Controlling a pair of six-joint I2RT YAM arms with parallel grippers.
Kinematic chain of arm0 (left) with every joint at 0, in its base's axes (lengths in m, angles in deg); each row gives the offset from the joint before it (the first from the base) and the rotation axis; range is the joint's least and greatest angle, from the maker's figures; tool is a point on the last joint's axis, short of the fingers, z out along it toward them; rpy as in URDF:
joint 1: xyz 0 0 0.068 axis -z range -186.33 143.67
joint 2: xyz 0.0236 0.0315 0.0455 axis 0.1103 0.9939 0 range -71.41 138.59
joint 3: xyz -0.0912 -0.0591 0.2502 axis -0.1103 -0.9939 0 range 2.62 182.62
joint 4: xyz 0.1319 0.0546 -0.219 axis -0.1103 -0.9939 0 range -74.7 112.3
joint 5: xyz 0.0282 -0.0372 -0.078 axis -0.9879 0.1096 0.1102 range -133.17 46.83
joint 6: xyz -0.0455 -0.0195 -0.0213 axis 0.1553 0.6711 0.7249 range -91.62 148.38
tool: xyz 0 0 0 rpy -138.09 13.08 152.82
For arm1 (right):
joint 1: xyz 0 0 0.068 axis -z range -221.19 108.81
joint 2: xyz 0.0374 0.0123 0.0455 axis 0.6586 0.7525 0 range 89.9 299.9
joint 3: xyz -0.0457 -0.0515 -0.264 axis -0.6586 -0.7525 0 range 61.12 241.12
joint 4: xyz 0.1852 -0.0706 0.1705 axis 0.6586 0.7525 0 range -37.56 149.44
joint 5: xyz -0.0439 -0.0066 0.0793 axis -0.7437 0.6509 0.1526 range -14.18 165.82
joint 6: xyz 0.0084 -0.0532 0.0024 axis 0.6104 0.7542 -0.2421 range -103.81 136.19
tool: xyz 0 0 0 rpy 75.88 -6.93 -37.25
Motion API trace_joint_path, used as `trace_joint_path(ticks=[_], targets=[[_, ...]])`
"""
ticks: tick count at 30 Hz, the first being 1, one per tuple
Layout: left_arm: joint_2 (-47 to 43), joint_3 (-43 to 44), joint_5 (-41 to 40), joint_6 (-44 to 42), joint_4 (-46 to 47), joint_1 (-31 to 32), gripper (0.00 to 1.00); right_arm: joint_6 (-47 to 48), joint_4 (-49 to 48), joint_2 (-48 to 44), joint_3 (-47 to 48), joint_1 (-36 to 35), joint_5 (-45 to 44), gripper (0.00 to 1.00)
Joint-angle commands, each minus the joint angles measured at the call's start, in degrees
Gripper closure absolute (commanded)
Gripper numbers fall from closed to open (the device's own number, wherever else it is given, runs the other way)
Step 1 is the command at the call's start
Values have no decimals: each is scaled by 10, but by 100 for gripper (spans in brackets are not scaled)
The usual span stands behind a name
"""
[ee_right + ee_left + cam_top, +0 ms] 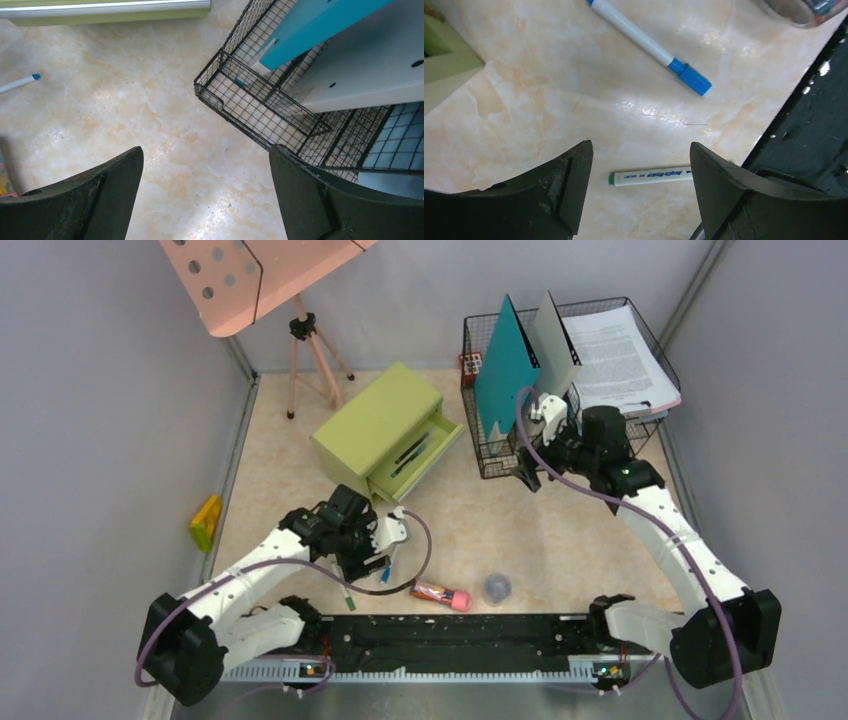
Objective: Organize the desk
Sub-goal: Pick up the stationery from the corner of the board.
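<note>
The desk [560,530] is a beige marbled top. Above its near part my left gripper [362,565] hangs open. A white marker with a green end [651,176] lies on the desk [549,100] below the gap between the jaws [641,150], touching neither. A blue-capped marker [649,45] lies a little beyond it. In the top view the green marker [347,598] and the blue one [386,570] lie by the left fingers. My right gripper [527,472] is open and empty over bare desk [150,115], beside the corner of a wire basket [235,95].
An olive drawer box [385,430] has its drawer open with pens inside. The wire basket [480,455] holds a teal folder [505,365], a grey folder and papers. A pink case [441,593], a tape roll [497,587] and a yellow object [206,521] lie loose. A black rail [450,635] edges the front.
</note>
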Motion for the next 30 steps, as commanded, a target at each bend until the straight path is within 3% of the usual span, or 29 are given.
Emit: trace_joint_path(ticks=[1,10,19,30], targets=[[22,20,62,2,23,19,25,20,8,-28,-13,19,-4,6],[82,13,19,43,85,113,29,39,27,-58,-33,45,-6,7],[185,24,-43,86,120,153,32,43,35,-67,-40,53,-5,7],[194,5,-101,57,89,153,60,46,31,-72,-53,52,1,8]])
